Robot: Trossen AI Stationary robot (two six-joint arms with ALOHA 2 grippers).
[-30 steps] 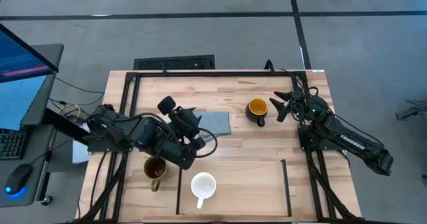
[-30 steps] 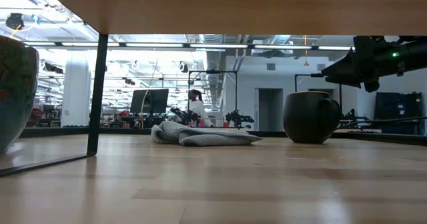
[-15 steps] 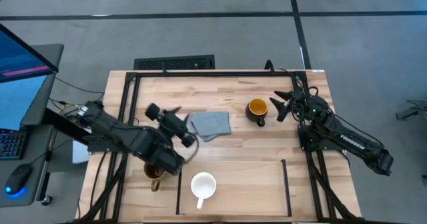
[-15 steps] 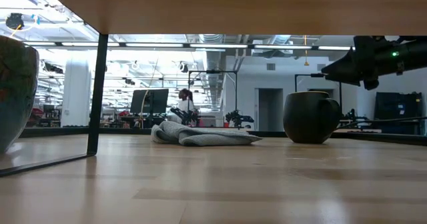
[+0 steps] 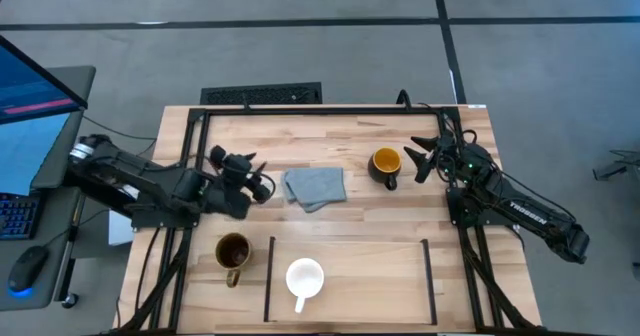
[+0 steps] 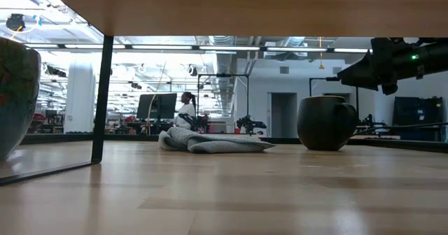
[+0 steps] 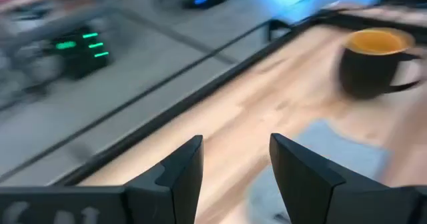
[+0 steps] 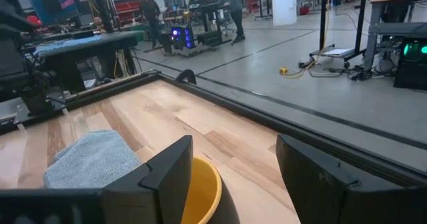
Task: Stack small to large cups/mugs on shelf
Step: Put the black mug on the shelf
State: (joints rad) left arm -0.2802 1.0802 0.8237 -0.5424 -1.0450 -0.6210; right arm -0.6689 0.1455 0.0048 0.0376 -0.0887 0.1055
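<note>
The white mug stands inside the shelf, near its left bar, so it seems to be placed as the small end of the row. The brown mug stands just outside that bar, on the bare table, and I judge it is not yet in its place. The dark mug with the yellow inside stands far from the shelf, at about 1 o'clock from the white mug, beside the grey cloth.

The left end effector is over the table's left part, just to the left of the cloth. Its fingers are apart and hold nothing. The brown mug lies at about 7 o'clock from it, not far, and the white mug at about 5 o'clock.

The right end effector is just beside the dark mug, which lies at about 9 o'clock from it. Its fingers are wide apart and empty; in the right wrist view the yellow rim sits between them. This pose looks like the arm's rest pose, and no contact is visible.
</note>
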